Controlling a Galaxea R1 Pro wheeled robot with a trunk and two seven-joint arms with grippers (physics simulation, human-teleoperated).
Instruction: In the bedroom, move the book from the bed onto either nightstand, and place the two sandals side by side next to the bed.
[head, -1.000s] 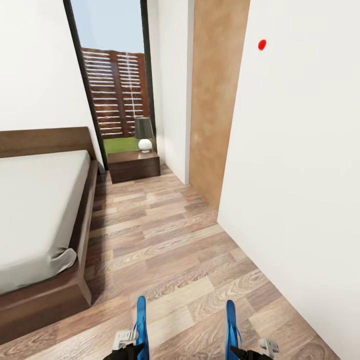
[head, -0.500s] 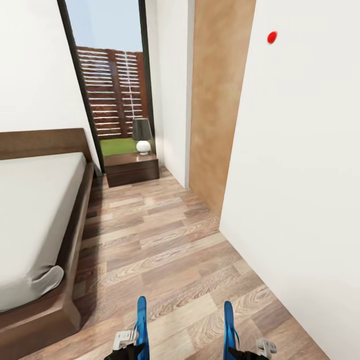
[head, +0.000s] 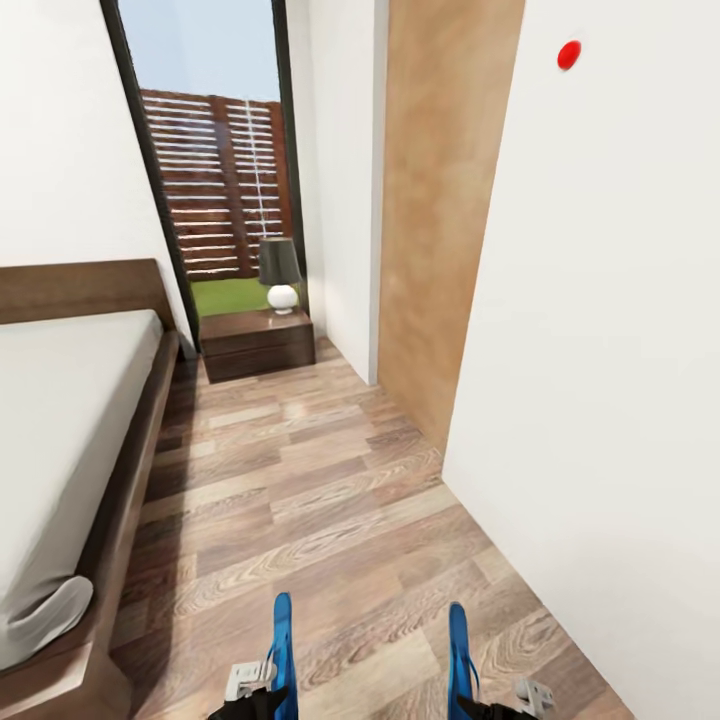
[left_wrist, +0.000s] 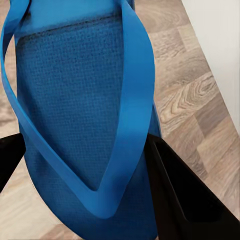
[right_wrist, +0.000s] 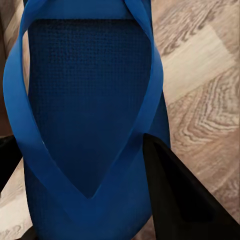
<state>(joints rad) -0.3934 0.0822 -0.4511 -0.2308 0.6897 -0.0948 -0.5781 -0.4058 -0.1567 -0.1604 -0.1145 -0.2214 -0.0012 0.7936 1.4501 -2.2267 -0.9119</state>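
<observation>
Each gripper holds one bright blue sandal on edge at the bottom of the head view. My left gripper (head: 262, 692) is shut on the left sandal (head: 283, 648), whose sole and strap (left_wrist: 75, 100) sit between the black fingers (left_wrist: 185, 200). The right sandal (head: 459, 650) is clamped the same way by my right gripper (head: 492, 702), with its sole (right_wrist: 85, 100) against a black finger (right_wrist: 180, 200). The bed (head: 60, 420) with its grey mattress lies at the left. A dark nightstand (head: 255, 345) stands beyond it by the window. The book is out of view.
A grey-shaded lamp (head: 280, 272) stands on the nightstand. A tall dark-framed window (head: 215, 150) is behind it. A white wall (head: 600, 350) and a tan panel (head: 440, 200) close the right side. Wood-plank floor (head: 300, 480) runs between bed and wall.
The whole head view has shifted: the bed has slid toward the left edge and the nightstand a little left, so the camera moved. Both sandals stay gripped as before.
</observation>
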